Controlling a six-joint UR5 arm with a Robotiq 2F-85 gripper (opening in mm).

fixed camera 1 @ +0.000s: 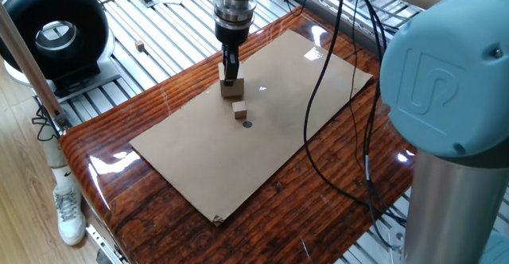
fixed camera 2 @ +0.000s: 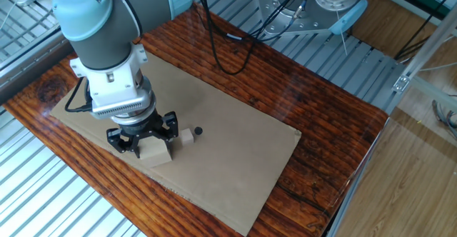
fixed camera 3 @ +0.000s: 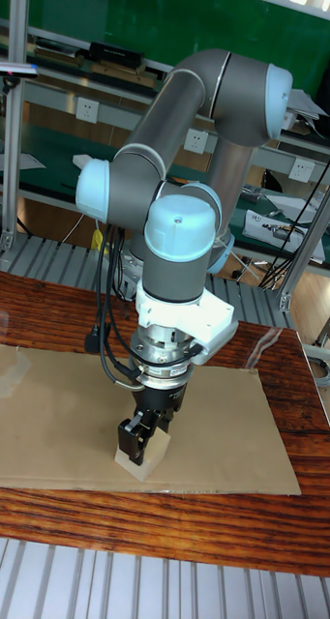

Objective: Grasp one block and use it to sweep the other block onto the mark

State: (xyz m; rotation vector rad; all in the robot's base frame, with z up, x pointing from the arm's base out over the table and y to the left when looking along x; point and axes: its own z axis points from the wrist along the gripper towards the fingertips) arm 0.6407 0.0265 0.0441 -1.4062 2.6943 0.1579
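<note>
The larger pale tan cube (fixed camera 1: 233, 88) (fixed camera 2: 156, 150) (fixed camera 3: 137, 462) rests on the tan cardboard sheet (fixed camera 1: 270, 153), and my gripper (fixed camera 1: 231, 71) (fixed camera 2: 147, 140) (fixed camera 3: 139, 441) is shut on it from above. The small brownish cube (fixed camera 1: 240, 111) (fixed camera 2: 187, 136) lies a short gap away from the pale cube. Just beyond it is the dark round mark (fixed camera 1: 247, 124) (fixed camera 2: 198, 131), close to the small cube but uncovered. In the tall fixed view the small cube and the mark are hidden behind the gripper.
The cardboard lies on a glossy wooden table (fixed camera 1: 143, 216) ringed by metal rails. A black round device (fixed camera 1: 54, 35) stands at the far left. Black cables (fixed camera 1: 334, 137) hang over the right part of the sheet. A spare small block (fixed camera 1: 140, 47) sits on the rails.
</note>
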